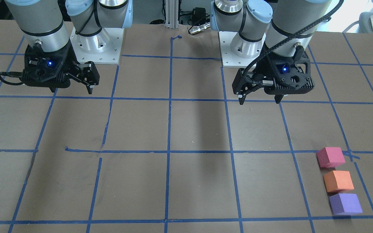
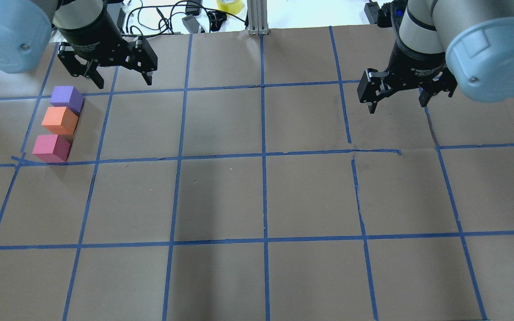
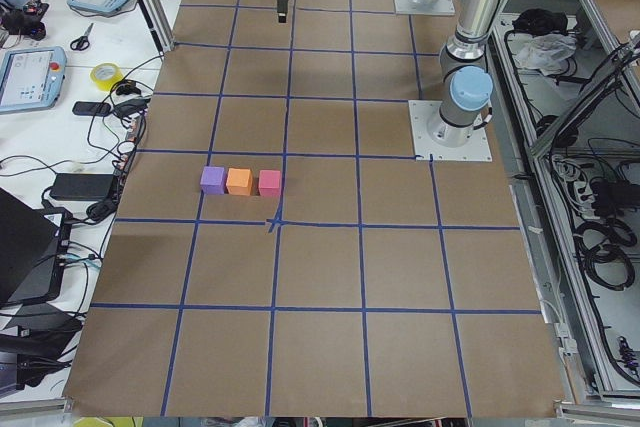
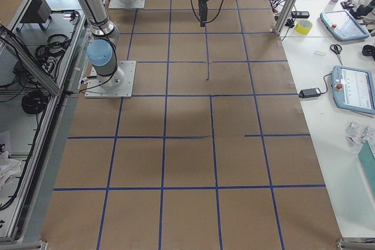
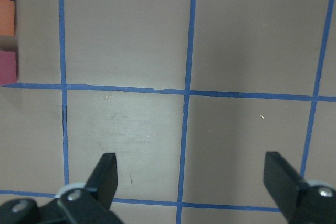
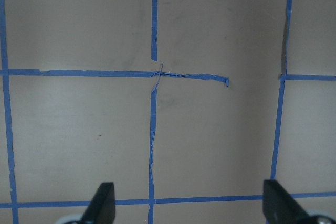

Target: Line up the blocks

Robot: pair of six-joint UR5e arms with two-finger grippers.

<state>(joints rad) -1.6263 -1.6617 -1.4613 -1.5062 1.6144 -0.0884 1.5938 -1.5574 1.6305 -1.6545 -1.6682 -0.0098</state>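
Observation:
Three foam blocks lie close together in a straight row on the brown paper near the table's left end: purple (image 2: 66, 99), orange (image 2: 60, 120), pinkish red (image 2: 51, 148). They also show in the front view as pinkish red (image 1: 330, 157), orange (image 1: 338, 181) and purple (image 1: 345, 204), and at the left wrist view's left edge, with orange (image 5: 7, 17) in the middle. My left gripper (image 2: 124, 82) hangs open and empty above the table, just beyond and to the right of the purple block. My right gripper (image 2: 397, 107) hangs open and empty far off on the right side.
The table (image 2: 261, 196) is covered in brown paper with a blue tape grid. Cables, a yellow tape roll (image 2: 229, 5) and a post (image 2: 257, 18) lie beyond its far edge. Both arm bases (image 1: 97, 45) stand at the robot's side.

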